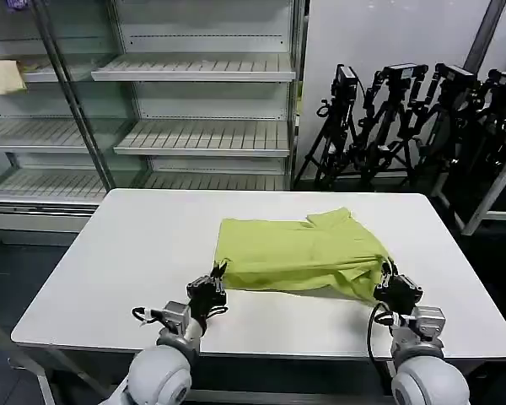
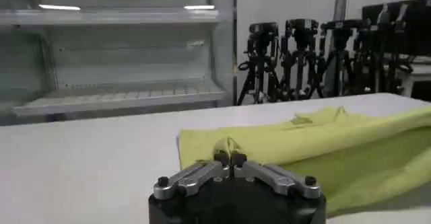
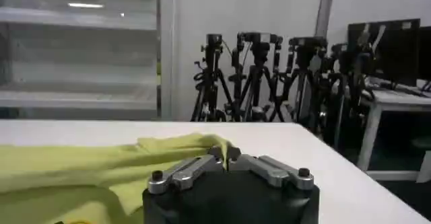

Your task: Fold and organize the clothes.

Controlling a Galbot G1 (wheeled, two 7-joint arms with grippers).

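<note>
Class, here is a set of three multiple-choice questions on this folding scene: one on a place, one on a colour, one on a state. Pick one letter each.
1. Where does the T-shirt lie?
A. on the white table
B. on a shelf
C. on the floor

2. What colour is the T-shirt?
A. red
B. lime yellow-green
C. navy

3. How are the two pincers?
A. both wide open above the table
B. both shut on the T-shirt's near edge
C. both resting on the shelves

Answers:
1 A, the head view shows it spread on the tabletop.
2 B, seen in all views.
3 B, the left pincer and right pincer each pinch a near corner, fingers closed on fabric.
</note>
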